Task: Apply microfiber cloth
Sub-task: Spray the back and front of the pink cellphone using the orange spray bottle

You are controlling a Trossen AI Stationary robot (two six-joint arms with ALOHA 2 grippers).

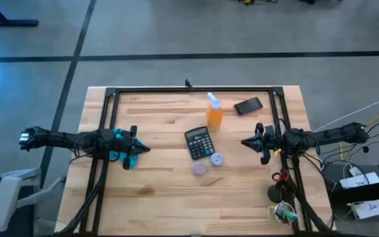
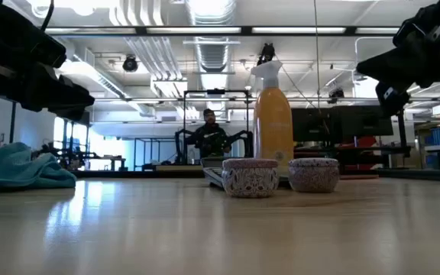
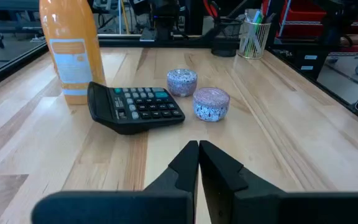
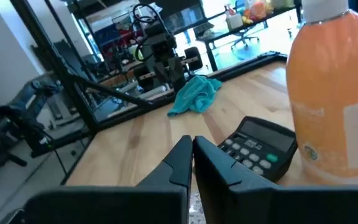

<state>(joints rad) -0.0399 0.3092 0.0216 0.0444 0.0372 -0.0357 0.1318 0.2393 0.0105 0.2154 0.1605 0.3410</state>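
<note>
Teal microfiber cloth lies bunched on the table at its left side, right under the left hand, fingers pressed together and empty, while the right hand, equally closed, hangs across from the calculator.

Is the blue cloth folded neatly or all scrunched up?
Scrunched up. The microfiber cloth lies in a rumpled heap on the table, with uneven folds and no flat edges.
</note>
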